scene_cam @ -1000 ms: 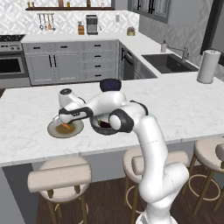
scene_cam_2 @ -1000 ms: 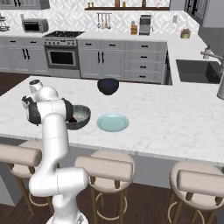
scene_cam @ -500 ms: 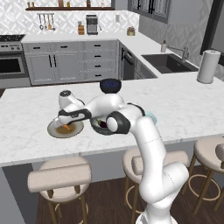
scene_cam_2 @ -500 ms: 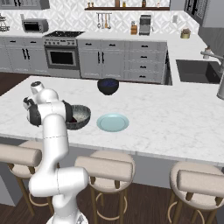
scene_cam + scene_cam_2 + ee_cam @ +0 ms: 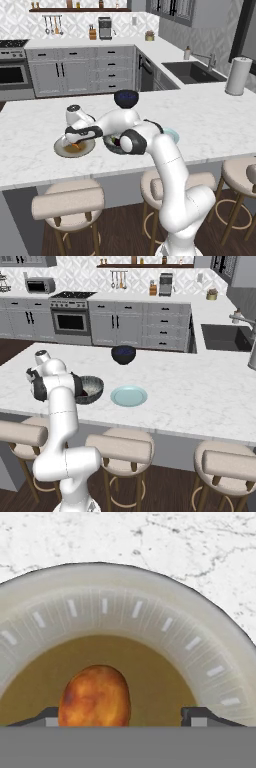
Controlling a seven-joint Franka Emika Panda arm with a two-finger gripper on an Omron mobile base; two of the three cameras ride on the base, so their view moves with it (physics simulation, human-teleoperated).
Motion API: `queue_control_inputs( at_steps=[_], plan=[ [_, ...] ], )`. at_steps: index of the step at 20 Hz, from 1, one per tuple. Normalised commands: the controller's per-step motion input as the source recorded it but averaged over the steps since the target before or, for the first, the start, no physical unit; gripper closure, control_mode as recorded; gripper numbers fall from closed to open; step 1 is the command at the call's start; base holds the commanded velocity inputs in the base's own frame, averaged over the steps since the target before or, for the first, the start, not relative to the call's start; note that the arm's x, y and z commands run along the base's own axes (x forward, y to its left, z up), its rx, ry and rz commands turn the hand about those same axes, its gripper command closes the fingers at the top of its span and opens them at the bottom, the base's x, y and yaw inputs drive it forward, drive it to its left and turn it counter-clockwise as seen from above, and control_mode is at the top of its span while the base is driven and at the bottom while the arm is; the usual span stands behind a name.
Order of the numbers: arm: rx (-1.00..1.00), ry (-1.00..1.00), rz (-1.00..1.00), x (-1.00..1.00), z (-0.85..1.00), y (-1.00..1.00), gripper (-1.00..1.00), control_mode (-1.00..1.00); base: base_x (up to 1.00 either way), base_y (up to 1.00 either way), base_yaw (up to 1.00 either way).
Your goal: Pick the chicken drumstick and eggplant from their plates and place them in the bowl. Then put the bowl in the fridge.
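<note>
The chicken drumstick lies on the olive-brown plate, orange-brown and much smaller than it. My gripper hangs just above it, open, with one fingertip on each side of the drumstick and neither touching it. From the left base, the gripper is low over that plate at the counter's left. The grey-blue bowl stands beside it, with the dark eggplant inside, partly hidden by my arm. The teal plate lies bare to the bowl's right.
A dark navy bowl stands farther back on the island. A paper towel roll stands at the far right near the sink. Stools line the near edge of the counter.
The hand has dipped slightly toward the olive-brown plate. The bowl and plates have not moved.
</note>
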Motion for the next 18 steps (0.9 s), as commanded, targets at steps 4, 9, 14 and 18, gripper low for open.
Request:
queue_control_inputs(
  at_steps=[4, 9, 14, 18],
  plan=[
    [0.0, 0.0, 0.0, -0.04, -0.12, -0.04, 1.0, -1.0, 0.0, 0.0, 0.0],
    [0.0, 0.03, 0.01, -0.34, -0.05, -0.13, 1.0, -1.0, 0.0, 0.0, 0.0],
    [0.01, 0.01, 0.0, -0.33, 0.63, -0.07, 1.0, -1.0, 0.0, 0.0, 0.0],
    [0.02, 0.0, 0.0, -0.69, 0.96, -0.36, 1.0, -1.0, 0.0, 0.0, 0.0]
  ],
)
